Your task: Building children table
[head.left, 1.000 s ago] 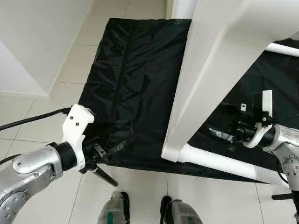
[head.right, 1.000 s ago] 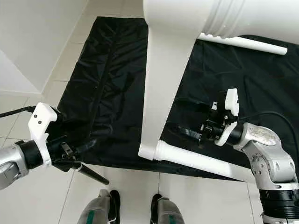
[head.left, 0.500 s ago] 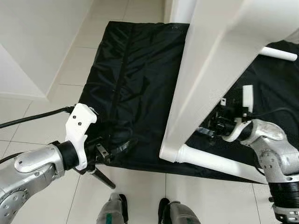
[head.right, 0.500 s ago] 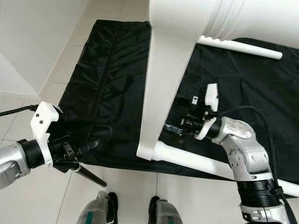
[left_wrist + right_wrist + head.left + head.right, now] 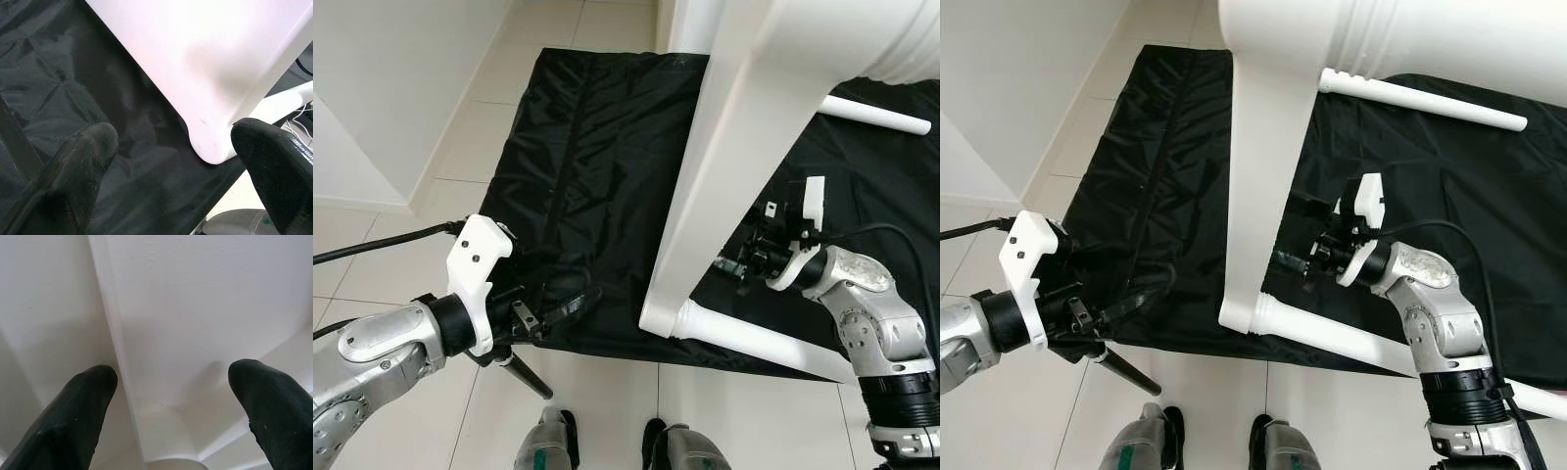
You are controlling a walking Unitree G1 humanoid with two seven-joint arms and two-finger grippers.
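Observation:
A white children's table (image 5: 724, 176) stands tipped on its edge on a black mat (image 5: 578, 147). One fitted leg (image 5: 759, 338) runs along the mat's near edge. My right gripper (image 5: 740, 245) is open, its fingers (image 5: 73, 411) close against the table's white underside (image 5: 195, 308). My left gripper (image 5: 570, 341) is open and low at the mat's front edge, left of the table. In the left wrist view the table's lower corner (image 5: 210, 142) sits between the spread fingers (image 5: 83, 161). Another fitted white leg (image 5: 876, 116) sticks out over the mat at the back of the table.
A white wall (image 5: 382, 88) stands at the left, with tiled floor (image 5: 372, 235) beside the mat. A black cable (image 5: 382, 245) trails across the tiles by my left arm. My feet (image 5: 607, 446) stand just in front of the mat.
My right gripper has swung left and up to the table's underside. The table has shifted slightly left in view. The left arm has barely moved.

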